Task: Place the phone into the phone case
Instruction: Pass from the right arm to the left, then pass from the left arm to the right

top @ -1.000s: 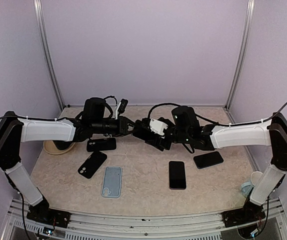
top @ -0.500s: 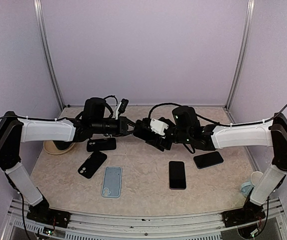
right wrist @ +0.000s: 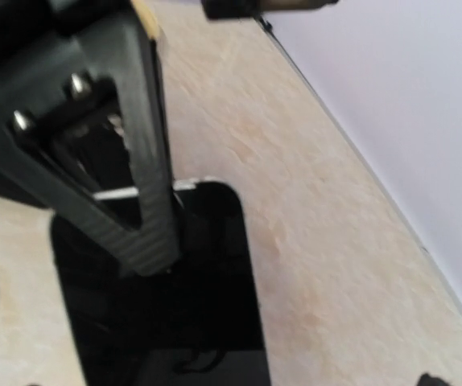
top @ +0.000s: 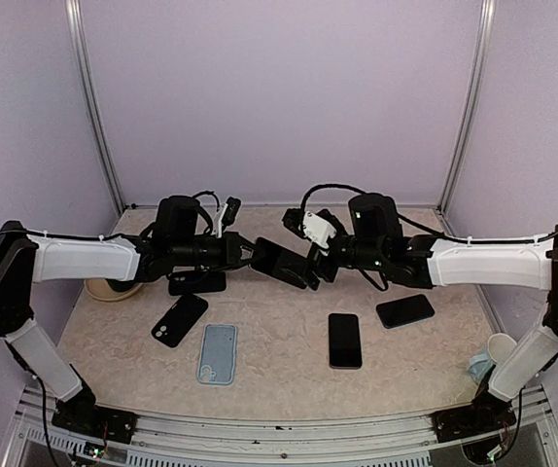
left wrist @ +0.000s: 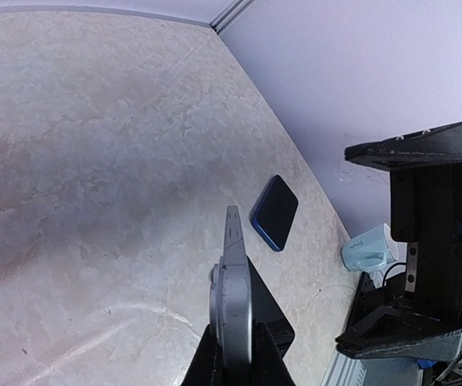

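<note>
Phone point(top: 284, 265) being held above the worktop point(top: 279, 360).
Left hand point(top: 252, 255) is clamping it; right hand point(top: 320, 263), spread wide, is hovering just beside it.

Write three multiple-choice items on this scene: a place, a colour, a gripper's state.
1. Where is the phone that the left gripper grips?
A) in the air above the table
B) flat on the table
C) in a cup
2. What colour is the case nearest the front edge?
A) red
B) light blue
C) yellow
3. How does the right gripper stand?
A) shut on the phone
B) shut on nothing
C) open
Answers: 1 A, it hangs clear of the table; 2 B, it shows pale blue in the top view; 3 C, its jaws stand apart with nothing between.
</note>
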`<move>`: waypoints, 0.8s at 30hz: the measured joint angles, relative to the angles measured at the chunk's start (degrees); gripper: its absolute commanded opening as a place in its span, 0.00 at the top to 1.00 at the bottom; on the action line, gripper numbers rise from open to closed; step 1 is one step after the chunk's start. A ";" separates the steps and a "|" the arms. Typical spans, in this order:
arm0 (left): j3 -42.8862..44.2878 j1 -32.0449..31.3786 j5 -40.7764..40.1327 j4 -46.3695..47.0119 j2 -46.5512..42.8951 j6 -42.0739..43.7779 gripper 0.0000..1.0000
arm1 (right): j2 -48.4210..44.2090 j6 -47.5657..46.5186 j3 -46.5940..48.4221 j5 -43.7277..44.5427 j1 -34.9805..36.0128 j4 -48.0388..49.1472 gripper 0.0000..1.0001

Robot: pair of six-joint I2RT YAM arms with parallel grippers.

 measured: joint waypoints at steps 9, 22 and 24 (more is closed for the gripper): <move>-4.66 1.46 -0.85 3.74 -4.96 -1.20 1.00 | -3.67 15.89 0.00 -10.99 -5.66 0.57 0.00; -8.83 2.51 -1.22 12.94 -9.84 -4.07 1.00 | -5.14 45.88 -3.26 -27.34 -14.32 9.38 0.02; -8.92 2.51 -0.66 14.23 -9.86 -4.55 1.00 | -5.14 49.27 -3.26 -28.52 -14.34 10.25 0.03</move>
